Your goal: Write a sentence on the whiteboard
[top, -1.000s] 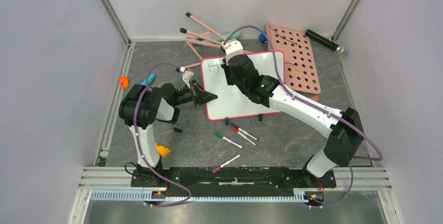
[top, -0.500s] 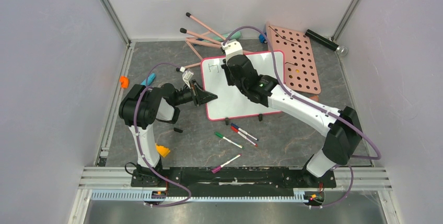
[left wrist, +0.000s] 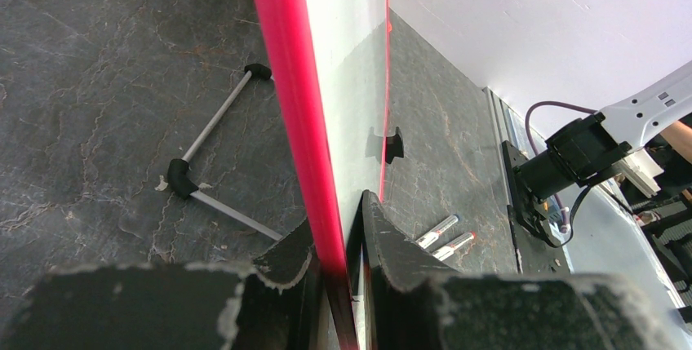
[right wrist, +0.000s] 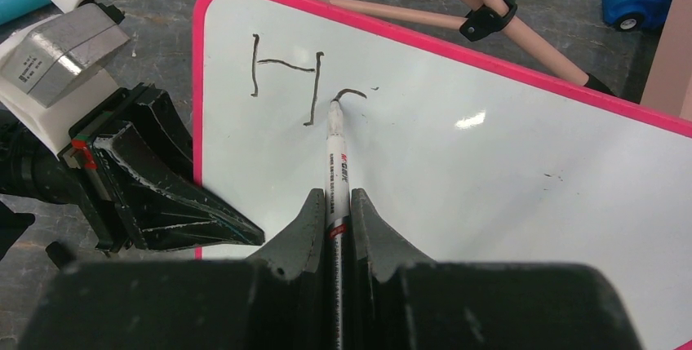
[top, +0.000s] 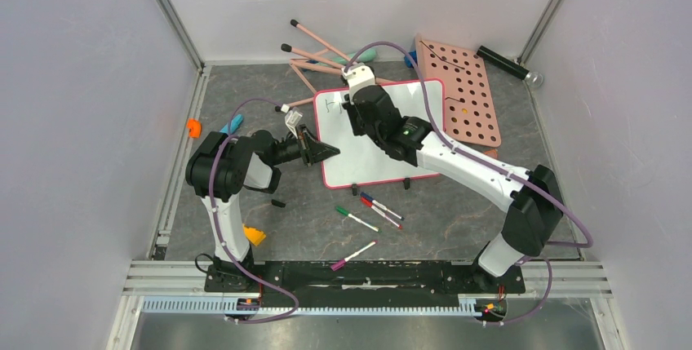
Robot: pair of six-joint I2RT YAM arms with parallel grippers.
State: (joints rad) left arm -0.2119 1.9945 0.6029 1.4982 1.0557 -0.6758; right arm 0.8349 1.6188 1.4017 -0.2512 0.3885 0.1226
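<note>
The whiteboard (top: pixel 371 166), white with a pink-red rim, lies tilted in the middle of the floor. My left gripper (top: pixel 330 152) is shut on its left edge, and the left wrist view shows the rim (left wrist: pixel 298 105) pinched between the fingers of the left gripper (left wrist: pixel 334 228). My right gripper (right wrist: pixel 336 199) is shut on a white marker (right wrist: pixel 338 154), whose tip touches the whiteboard (right wrist: pixel 490 170) near its top left corner. The sentence (right wrist: pixel 284 89) there is a black "H" with a short curved stroke (right wrist: pixel 351 93) at the marker's tip. From above, the right gripper (top: pixel 352 109) hides that stroke.
A pink panel full of holes (top: pixel 465 97) lies right of the board, and pink rods (top: pixel 318 52) lie behind it. Loose markers (top: pixel 379 207) (top: pixel 356 219) (top: pixel 352 255) lie in front. A black cylinder (top: pixel 506 64) is at the back right, with orange pieces (top: pixel 193 127) (top: pixel 255 236) on the left.
The right gripper with the marker has shifted slightly downwards. The left arm and the board have not moved.
</note>
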